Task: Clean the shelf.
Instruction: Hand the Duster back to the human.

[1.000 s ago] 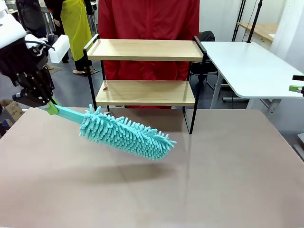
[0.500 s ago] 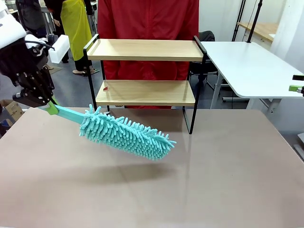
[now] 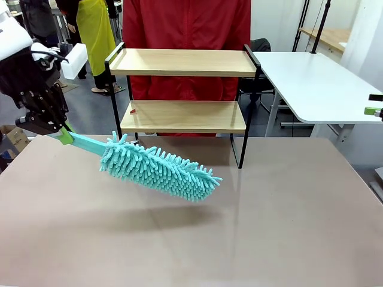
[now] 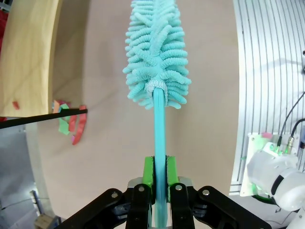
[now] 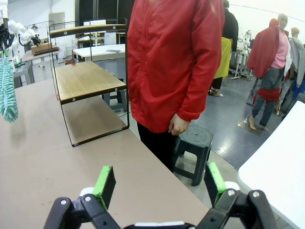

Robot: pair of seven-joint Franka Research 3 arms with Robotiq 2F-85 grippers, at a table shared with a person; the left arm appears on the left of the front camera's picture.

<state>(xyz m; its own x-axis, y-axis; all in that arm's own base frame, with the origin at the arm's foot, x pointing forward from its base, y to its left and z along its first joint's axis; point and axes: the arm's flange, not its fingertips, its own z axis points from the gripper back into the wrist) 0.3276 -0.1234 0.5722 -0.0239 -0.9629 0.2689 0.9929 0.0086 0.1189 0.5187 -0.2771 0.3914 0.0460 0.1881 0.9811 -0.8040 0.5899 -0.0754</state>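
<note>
Two boards level, shelf (image 3: 182,89) long axis left-right | left fingers (image 4: 160,172) clamp duster (image 3: 157,168) | right fingers (image 5: 106,183) spread

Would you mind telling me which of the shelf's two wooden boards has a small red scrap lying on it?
The lower board of the shelf: a small red scrap lies near its left end, whereas the upper board looks bare.

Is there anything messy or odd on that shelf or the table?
Yes: small red scrap lies on the shelf's lower board near its left end, and red and green scraps litter the table beside the frame. The left gripper holds the teal duster above the table, short of the shelf.
</note>
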